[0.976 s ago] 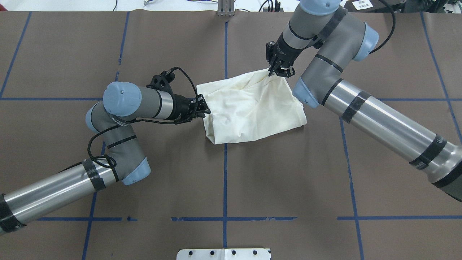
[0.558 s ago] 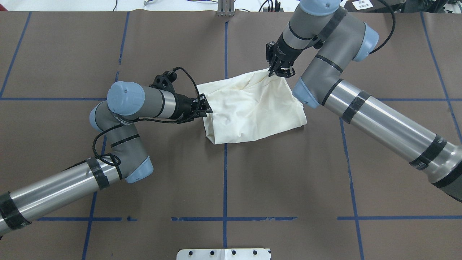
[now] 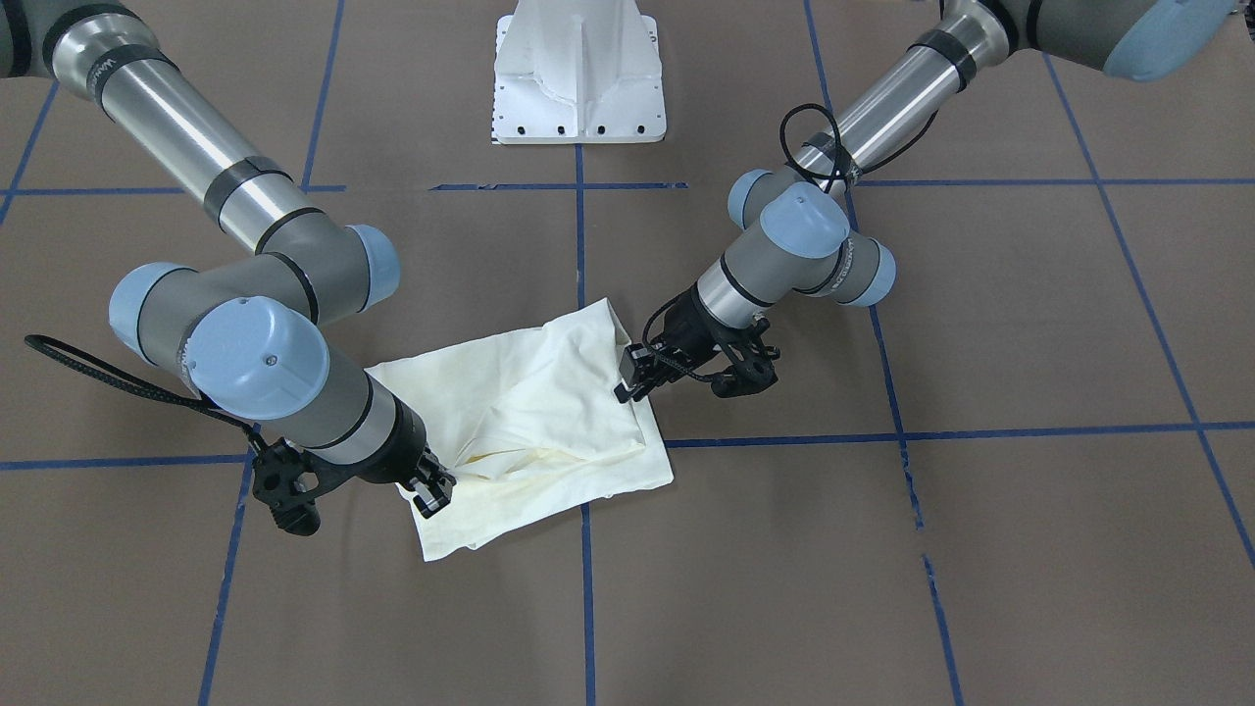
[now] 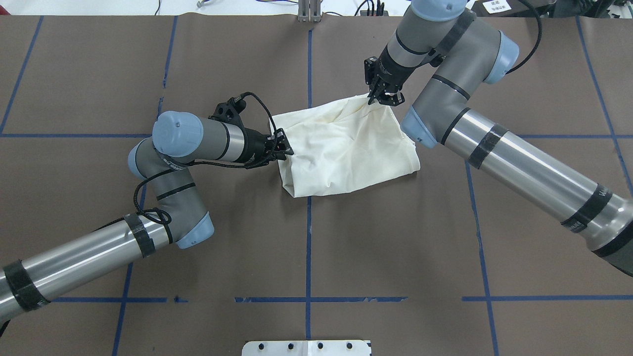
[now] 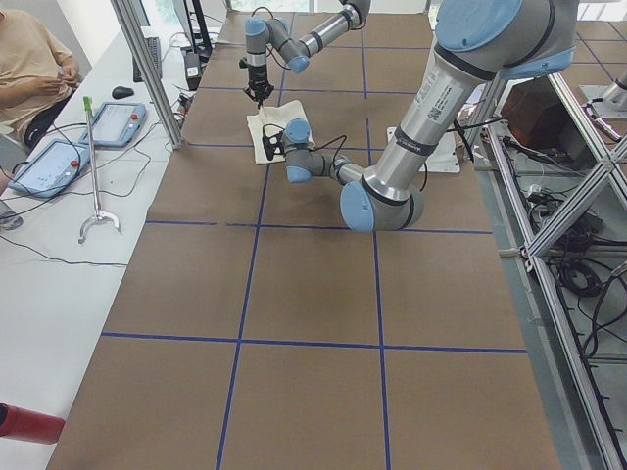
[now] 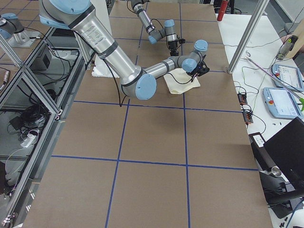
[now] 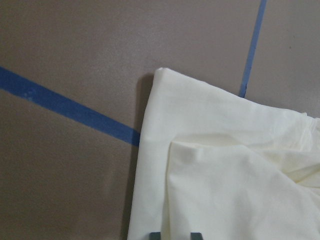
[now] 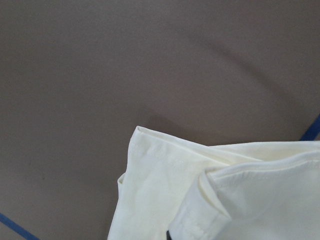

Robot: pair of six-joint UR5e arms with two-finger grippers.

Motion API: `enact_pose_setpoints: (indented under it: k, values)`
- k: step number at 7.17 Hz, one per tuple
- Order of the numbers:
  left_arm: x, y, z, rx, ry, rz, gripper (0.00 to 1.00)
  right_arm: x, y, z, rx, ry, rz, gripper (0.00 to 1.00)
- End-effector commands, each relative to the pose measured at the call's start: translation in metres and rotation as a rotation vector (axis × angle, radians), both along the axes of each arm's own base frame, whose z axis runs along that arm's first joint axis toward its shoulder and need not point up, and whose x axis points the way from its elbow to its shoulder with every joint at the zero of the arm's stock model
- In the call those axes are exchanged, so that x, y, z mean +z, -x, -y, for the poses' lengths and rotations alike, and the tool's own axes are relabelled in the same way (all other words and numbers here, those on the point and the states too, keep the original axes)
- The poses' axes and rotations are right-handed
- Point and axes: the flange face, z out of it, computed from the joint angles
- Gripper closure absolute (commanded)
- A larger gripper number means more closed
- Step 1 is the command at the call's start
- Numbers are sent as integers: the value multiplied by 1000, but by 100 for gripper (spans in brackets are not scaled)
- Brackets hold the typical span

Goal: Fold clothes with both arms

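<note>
- One cream T-shirt (image 4: 346, 148) lies folded into a rough, creased rectangle at the middle of the table (image 4: 395, 237). Only its plain side shows.
- Two arms reach it, one from each side, each with one black two-finger gripper.
- The left gripper (image 4: 284, 147) is at the shirt's left edge, tilted down toward the table. In the left wrist view its two fingertips (image 7: 155, 235) stand a little apart with the edge of an upper cloth layer between them. Whether they pinch it I cannot tell.
- The right gripper (image 4: 378, 99) points down on the far right corner. Its jaws are closed on the cloth, which rises in a small peak to them. The right wrist view shows a rolled hem at the finger.
- One blue tape line (image 4: 308, 237) runs down the table's centre, and the shirt's near left corner lies just left of it. Most of the shirt lies to the right of the line.
- The shirt's right edge passes under the right arm's blue elbow cap (image 4: 413, 129).
- Brown covering shows on all sides of the shirt, and the widest stretch lies to its left.
- At the table's side, one seated person (image 5: 34, 59) and two pendants (image 5: 122, 122) are well apart from the arms.
</note>
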Motion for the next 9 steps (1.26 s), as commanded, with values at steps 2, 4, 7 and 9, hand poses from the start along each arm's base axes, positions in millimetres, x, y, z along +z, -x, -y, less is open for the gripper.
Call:
enact_pose_setpoints:
  k: [2,4,7,9]
  values:
    - [-4,-2,0,4,3,-6,92,0,0,0,0,0,0,100]
    - [-7,-4,2,2,2,-11,100,2,0,0,-1,0,-1,100]
    - [-33,43,34,-60,-35,-54,100,-3,-2,4,29,-25,-16,100]
    - [-23,45,35,-63,-36,-41,100,-3,-2,5,38,-35,-20,100]
